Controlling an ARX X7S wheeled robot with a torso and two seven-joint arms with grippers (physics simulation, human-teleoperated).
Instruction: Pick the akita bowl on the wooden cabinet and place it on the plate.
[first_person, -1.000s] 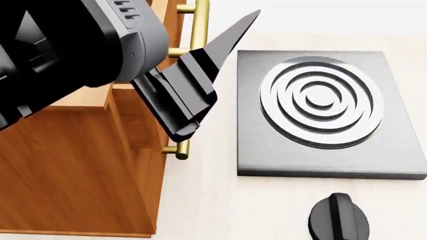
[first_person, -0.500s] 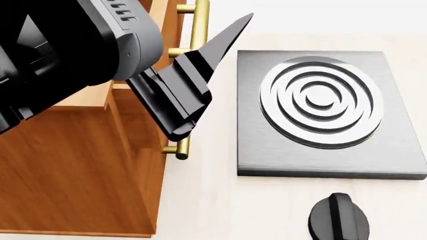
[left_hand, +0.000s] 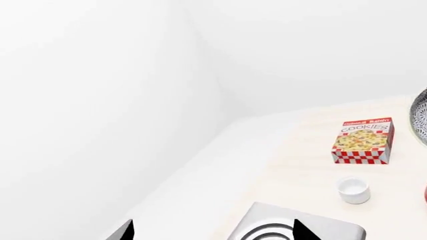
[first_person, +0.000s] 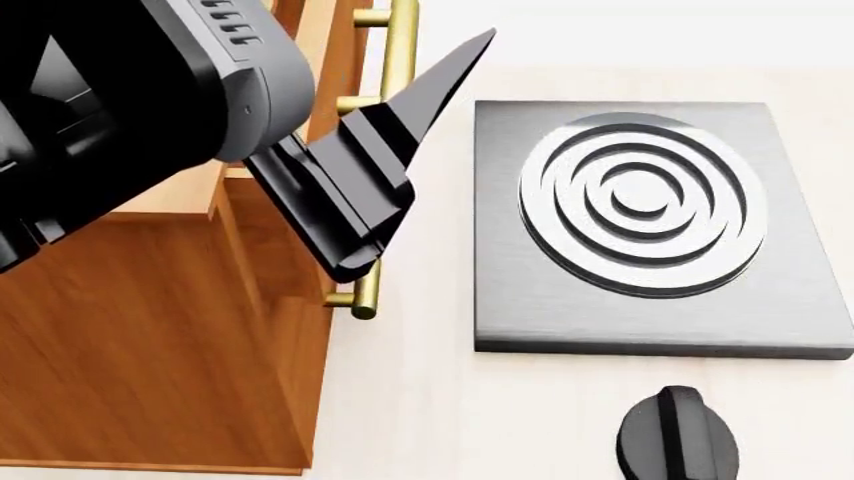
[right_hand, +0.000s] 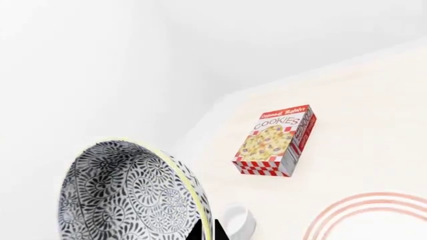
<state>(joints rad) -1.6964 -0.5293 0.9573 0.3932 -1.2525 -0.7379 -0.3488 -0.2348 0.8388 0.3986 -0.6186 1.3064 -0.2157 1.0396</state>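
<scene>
Close against the right wrist camera, the right gripper (right_hand: 202, 231) clamps the akita bowl (right_hand: 127, 195), tilted, above the counter. Beyond it lie a white cup (right_hand: 237, 220), the plate (right_hand: 373, 217) and a cookie box (right_hand: 275, 141). Left gripper (left_hand: 212, 232) spread wide over the hob (first_person: 641, 215) beside the cabinet (first_person: 147, 340).

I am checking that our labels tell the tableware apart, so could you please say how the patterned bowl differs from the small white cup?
The akita bowl is covered in a dense dark floral pattern with a cream rim; the small white cup is plain. In the right wrist view the bowl is tipped on its side, close to the camera; the cup stands upright on the counter. The bowl looks wider. Both are round and open-topped.
</scene>
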